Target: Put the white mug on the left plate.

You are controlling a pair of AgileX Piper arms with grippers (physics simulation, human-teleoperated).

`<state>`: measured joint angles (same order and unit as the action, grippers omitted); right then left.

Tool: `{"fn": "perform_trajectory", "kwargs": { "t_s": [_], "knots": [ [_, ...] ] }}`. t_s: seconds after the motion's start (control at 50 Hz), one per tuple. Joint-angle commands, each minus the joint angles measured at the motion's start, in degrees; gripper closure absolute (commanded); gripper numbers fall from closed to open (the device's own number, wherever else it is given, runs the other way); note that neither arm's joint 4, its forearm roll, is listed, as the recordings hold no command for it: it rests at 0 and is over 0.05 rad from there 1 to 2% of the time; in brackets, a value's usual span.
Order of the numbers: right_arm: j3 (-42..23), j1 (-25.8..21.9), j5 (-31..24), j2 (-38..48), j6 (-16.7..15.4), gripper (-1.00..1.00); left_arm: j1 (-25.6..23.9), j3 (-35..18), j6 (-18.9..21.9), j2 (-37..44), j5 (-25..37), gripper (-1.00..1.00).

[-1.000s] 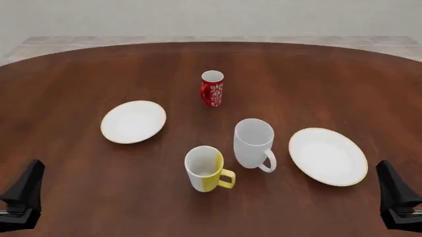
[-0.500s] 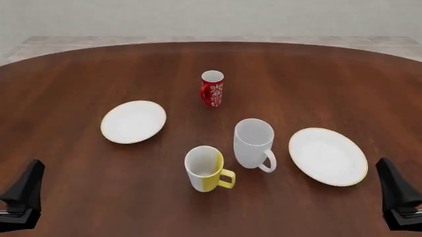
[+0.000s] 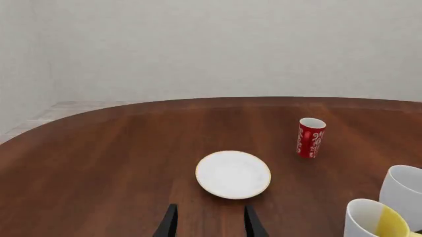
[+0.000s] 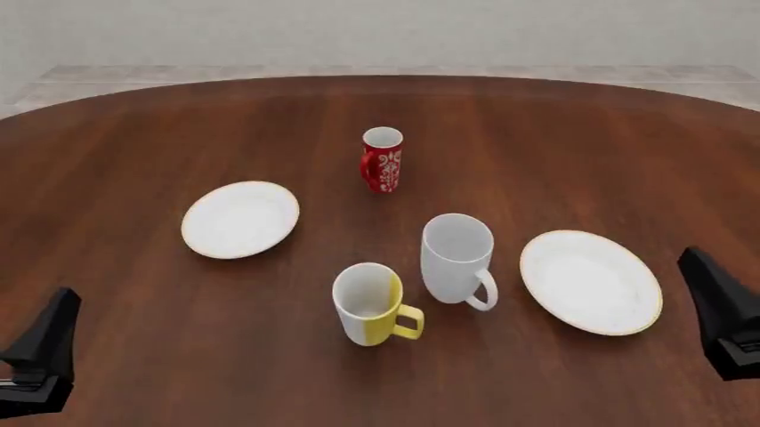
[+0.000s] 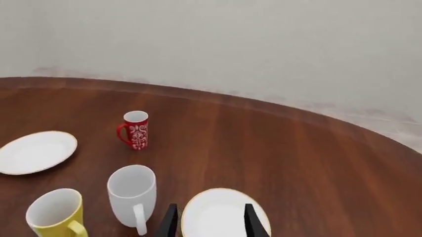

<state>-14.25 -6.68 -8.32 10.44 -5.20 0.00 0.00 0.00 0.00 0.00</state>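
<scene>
Both arms end in matte black, wedge-shaped fingers [image 3: 251, 224]

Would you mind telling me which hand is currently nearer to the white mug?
The right hand. It sits at the table's near right edge, just beyond the right plate from the white mug. The left hand is at the near left corner, clearly farther away.

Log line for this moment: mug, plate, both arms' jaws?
white mug: upright on table, untouched | left plate: bare | left gripper: jaws open, holding nothing | right gripper: jaws open, holding nothing

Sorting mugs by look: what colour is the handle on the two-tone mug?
Yellow, matching half the mug; clearest in the front view.
</scene>
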Motion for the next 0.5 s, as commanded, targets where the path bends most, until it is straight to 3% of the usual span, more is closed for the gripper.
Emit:
{"fn": "perform_trajectory", "kwargs": {
  "t_s": [0.02,0.08,0.2,0.3,0.32,0.5],
  "knots": [
    [-5.2,-3.6,-0.8,7.0,-4.6,-1.0,0.0,0.0,0.0,0.0,0.0,-1.0],
    [-6.3,-4.5,-1.0,7.7,-5.7,-1.0,0.0,0.0,0.0,0.0,0.0,-1.0],
    [-8.7,-7.4,-1.4,12.2,-4.1,-1.0,0.0,0.0,0.0,0.0,0.0,-1.0],
    [-9.7,-9.9,-1.1,14.2,-5.6,-1.0,0.0,0.0,0.0,0.0,0.0,-1.0],
    [-9.5,-10.8,-0.6,14.3,-7.4,-1.0,0.0,0.0,0.0,0.0,0.0,-1.0],
    [-10.8,-11.8,0.3,18.0,-6.5,-1.0,0.0,0.0,0.0,0.0,0.0,-1.0]
  ]
}}
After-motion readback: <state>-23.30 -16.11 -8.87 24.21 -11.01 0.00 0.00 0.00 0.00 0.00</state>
